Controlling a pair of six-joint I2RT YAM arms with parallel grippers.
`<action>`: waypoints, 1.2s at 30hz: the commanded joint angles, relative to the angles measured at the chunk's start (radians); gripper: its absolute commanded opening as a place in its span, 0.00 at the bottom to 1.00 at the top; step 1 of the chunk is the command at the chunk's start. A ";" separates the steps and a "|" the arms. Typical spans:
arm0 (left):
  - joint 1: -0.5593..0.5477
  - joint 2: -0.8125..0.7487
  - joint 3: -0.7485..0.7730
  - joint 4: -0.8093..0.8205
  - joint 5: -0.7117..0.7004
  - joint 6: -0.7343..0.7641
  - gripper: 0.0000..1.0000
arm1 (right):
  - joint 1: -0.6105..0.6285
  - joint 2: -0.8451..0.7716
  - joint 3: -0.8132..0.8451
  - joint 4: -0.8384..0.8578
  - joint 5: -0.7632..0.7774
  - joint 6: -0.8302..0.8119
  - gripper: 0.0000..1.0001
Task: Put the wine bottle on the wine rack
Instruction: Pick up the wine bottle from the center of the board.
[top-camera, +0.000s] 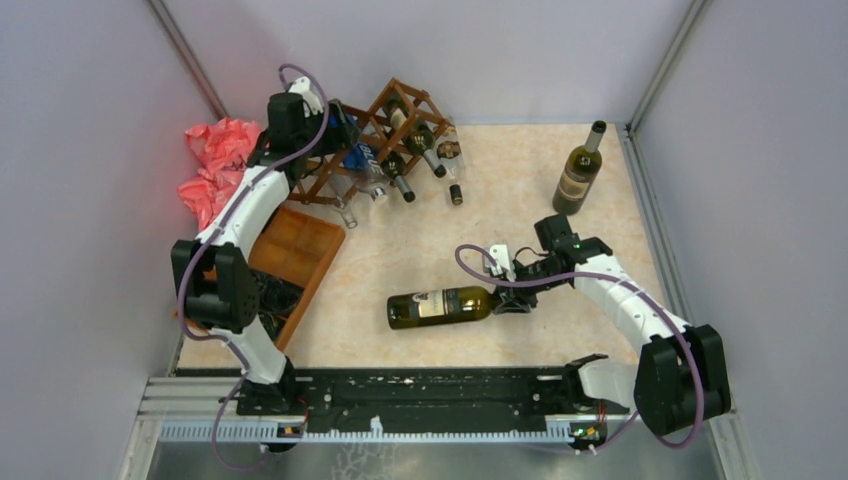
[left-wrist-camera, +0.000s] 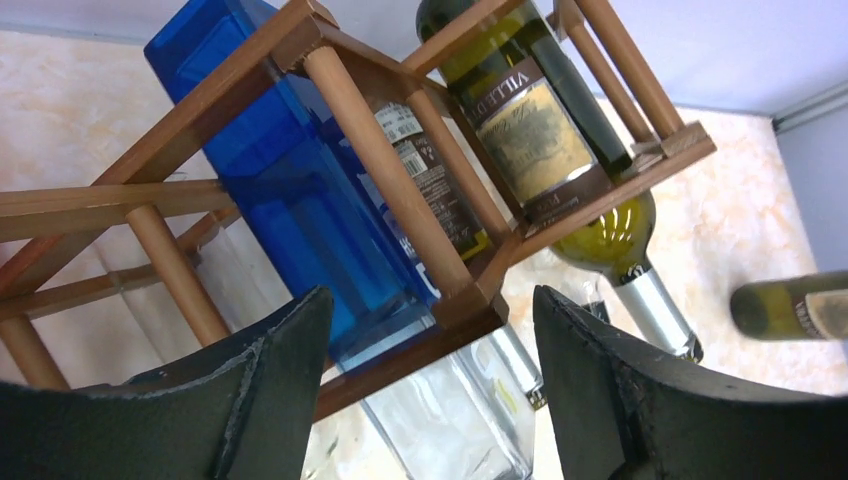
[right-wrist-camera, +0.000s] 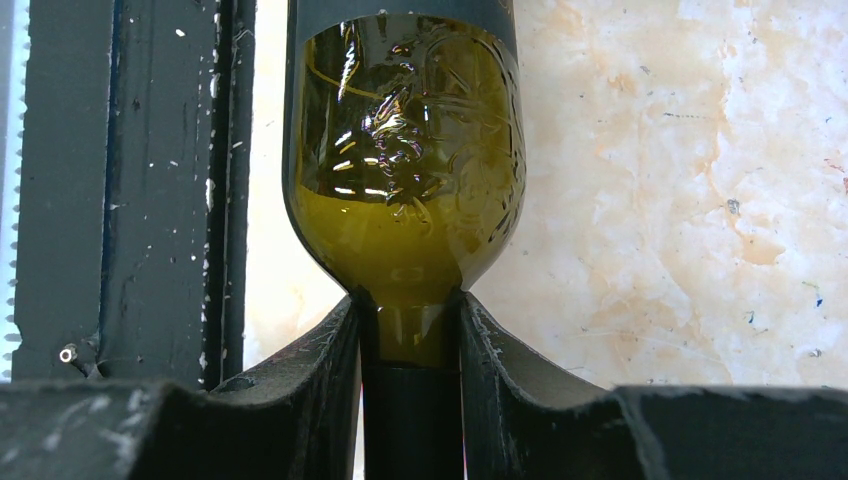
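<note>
The wine bottle is dark green with a pale label and lies on its side in the middle of the table, neck pointing right. My right gripper is shut on that neck, and in the right wrist view both fingers press the neck just below the shoulder. The dark brown wine rack stands at the back left with several bottles in its cells. My left gripper is at the rack's left end. Its jaws stand open on either side of a rack corner, with gaps on both sides.
The rack holds a blue bottle, a clear bottle and labelled green bottles. Another green bottle stands upright at the back right. A flat brown compartment tray and a red bag sit on the left. Grey walls enclose the table.
</note>
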 joint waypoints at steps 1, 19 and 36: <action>0.010 0.032 0.047 0.072 -0.024 -0.117 0.78 | -0.006 -0.038 0.065 0.032 -0.148 -0.015 0.00; 0.015 0.150 0.127 0.113 0.226 -0.270 0.28 | -0.007 -0.039 0.065 0.031 -0.148 -0.015 0.00; 0.000 0.056 -0.079 0.288 0.331 -0.467 0.26 | -0.006 -0.052 0.066 0.042 -0.142 -0.003 0.00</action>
